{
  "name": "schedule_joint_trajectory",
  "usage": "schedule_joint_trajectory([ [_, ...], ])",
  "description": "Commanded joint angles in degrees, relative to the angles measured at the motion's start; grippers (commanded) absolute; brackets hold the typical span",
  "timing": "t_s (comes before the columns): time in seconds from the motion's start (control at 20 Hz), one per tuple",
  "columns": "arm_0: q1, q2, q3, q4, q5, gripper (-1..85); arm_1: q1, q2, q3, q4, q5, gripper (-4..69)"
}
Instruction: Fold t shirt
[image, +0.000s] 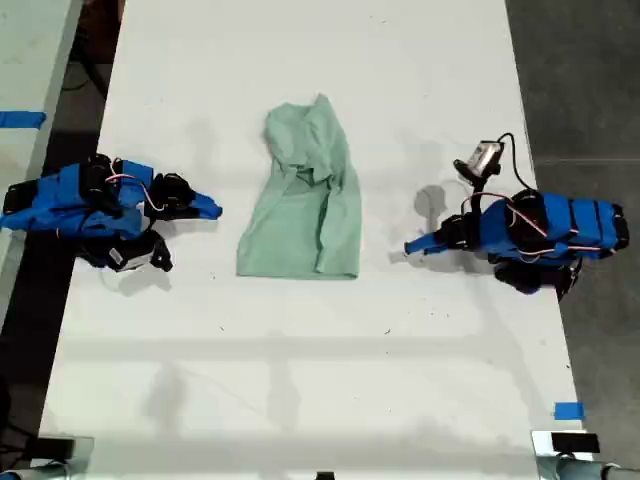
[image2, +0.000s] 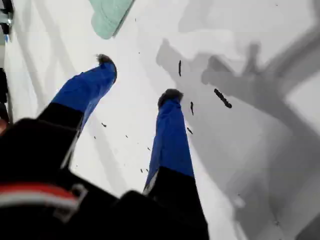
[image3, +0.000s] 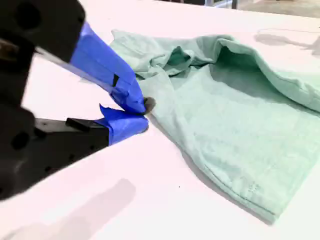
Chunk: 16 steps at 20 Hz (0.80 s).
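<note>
At the exterior view's left, my second hand (image: 205, 209) has its jaws pressed together on nothing. Mid-tabletop (image: 300, 380) lies the t shirt (image: 305, 200), crumpled flat. At that view's right, my first hand (image2: 138, 79) gapes, empty.

The first wrist view's edge crops the t shirt (image2: 109, 17).

My first gripper (image2: 137, 80) gapes; second gripper (image3: 142, 115) closed.
</note>
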Motion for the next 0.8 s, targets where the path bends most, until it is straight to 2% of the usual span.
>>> schedule_joint_trajectory([
  [0.0, 0.5, 0.3, 0.4, -0.3, 0.7, -0.2, 3.4, 0.7, 4.0, 0.4, -0.2, -0.2],
  [0.35, -0.2, -5.1, -4.3, 1.3, -0.6, -0.2, 3.7, 0.7, 4.0, 0.4, -0.2, -0.2],
  [0.6, 5.4, -39.8, -23.1, 1.7, -5.8, 1.6, 4.0, 0.8, 4.0, 0.4, -0.3, -0.2],
  [0.65, 6.9, -51.0, -30.4, 2.5, -5.9, 3.6, 4.0, 0.8, 4.0, 0.4, -0.3, -0.2],
  [0.75, 10.3, -78.0, -50.8, 9.1, -5.4, 14.3, 4.0, 0.8, 4.0, 0.4, -0.3, -0.3],
])
